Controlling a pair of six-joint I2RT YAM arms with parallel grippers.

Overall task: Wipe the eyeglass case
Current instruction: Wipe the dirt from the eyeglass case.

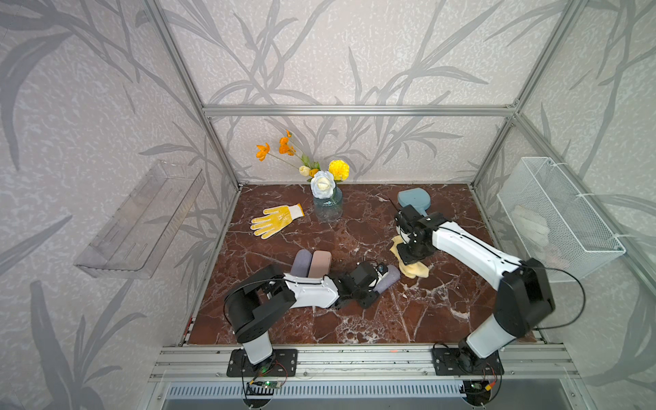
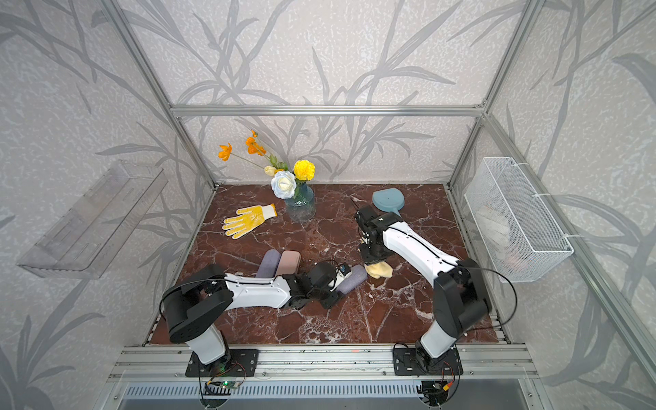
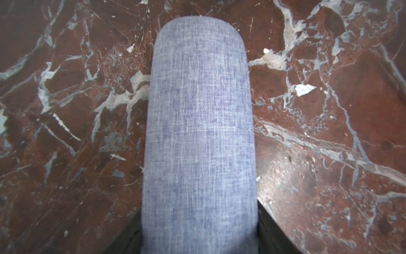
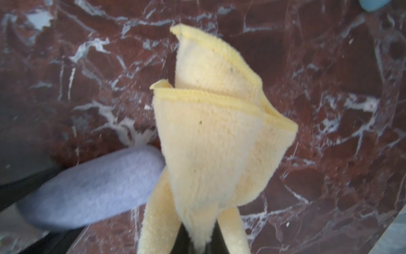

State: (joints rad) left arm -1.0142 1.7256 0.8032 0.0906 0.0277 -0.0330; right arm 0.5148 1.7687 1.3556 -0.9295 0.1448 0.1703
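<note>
Two grips set up the wipe in front of the flower vase (image 1: 328,210): left pincer (image 3: 198,228) clamped on the grey-blue eyeglass case (image 1: 390,277), right pincer (image 4: 203,244) pinched shut on a yellow cloth (image 1: 417,270) that should sweep the case's full length with steady pressure.

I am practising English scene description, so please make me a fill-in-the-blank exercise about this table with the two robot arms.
1. The right gripper is shut on a soft terry cloth of ____ colour.
2. The left gripper is shut on the blue-grey woven fabric eyeglass case; ____ more cases, a grey-purple fabric case and a pink smooth case, lie side by side.
3. The white wire mesh basket hangs on the robot's ____ side.
Missing words: yellow; two; right.
</note>
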